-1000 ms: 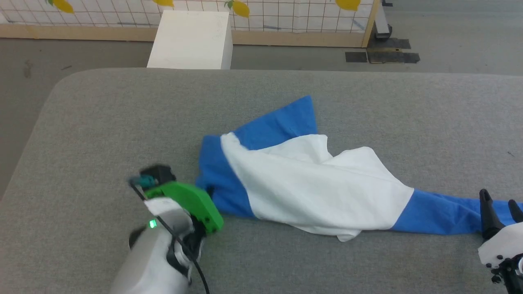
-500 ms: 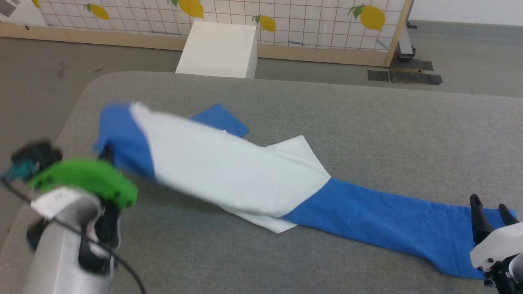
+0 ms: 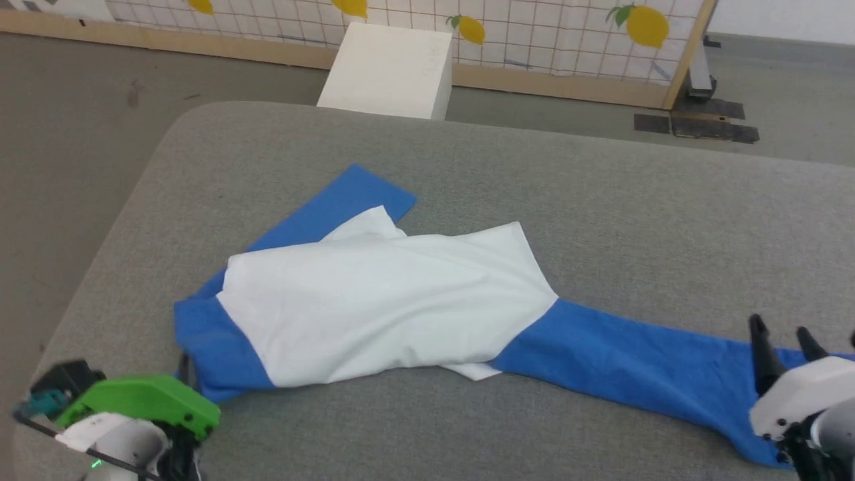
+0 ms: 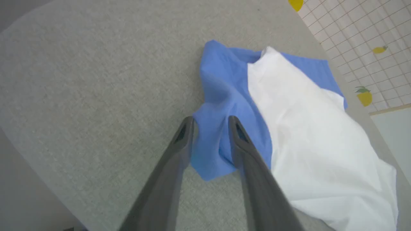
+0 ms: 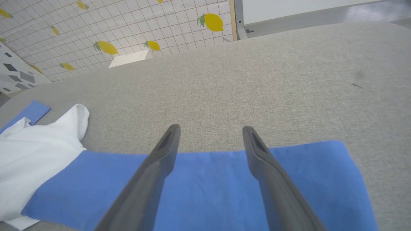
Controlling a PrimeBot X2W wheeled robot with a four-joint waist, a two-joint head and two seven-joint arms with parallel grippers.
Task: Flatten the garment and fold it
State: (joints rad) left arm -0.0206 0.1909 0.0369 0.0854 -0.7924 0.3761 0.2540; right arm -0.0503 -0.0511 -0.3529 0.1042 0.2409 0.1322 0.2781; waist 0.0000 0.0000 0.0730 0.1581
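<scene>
The garment (image 3: pixel 387 300) lies on the grey table (image 3: pixel 601 187), white body in the middle, one blue sleeve stretched right, another blue part poking out at the back left. My left gripper (image 3: pixel 187 374) is at its near-left blue end; in the left wrist view the gripper (image 4: pixel 210 120) has its fingers parted, and a loose fold of the garment (image 4: pixel 289 128) lies between them on the table. My right gripper (image 3: pixel 778 327) stands open over the right sleeve's end. In the right wrist view that gripper (image 5: pixel 211 128) hovers wide above the flat blue sleeve (image 5: pixel 208 173).
The table's rounded left corner and edge run close to my left arm. Beyond the far edge a white box (image 3: pixel 391 70) stands on the floor before a lemon-patterned partition (image 3: pixel 534 27). Dark mats (image 3: pixel 695 123) lie on the floor at the back right.
My left gripper, shut on the blue end before, has swung it left and down onto the table and parted its fingers. The garment now lies more spread. The head camera has shifted.
</scene>
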